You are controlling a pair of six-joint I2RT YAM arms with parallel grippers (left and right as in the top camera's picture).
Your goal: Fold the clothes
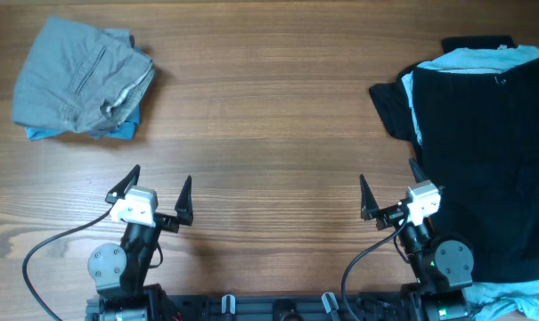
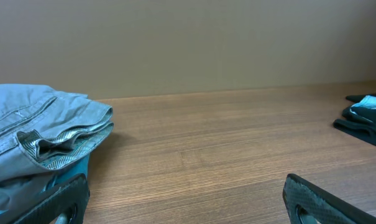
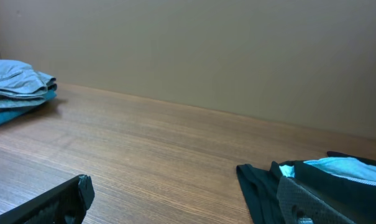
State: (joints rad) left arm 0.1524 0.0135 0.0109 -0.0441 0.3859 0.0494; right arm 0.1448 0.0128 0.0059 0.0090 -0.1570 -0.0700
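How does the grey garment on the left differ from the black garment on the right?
The grey garment is folded into a compact bundle; the black garment lies spread out. The grey one looks much smaller than the black one. The grey one rests on a blue piece; the black one lies over a pale blue T-shirt. Both lie on the wooden table.

I've got a brown wood-grain table (image 1: pixel 269 116) here, grain running L-R on overhead cam; wrist cams show me a plain beige wall (image 2: pixel 188 43) right behind its far edge
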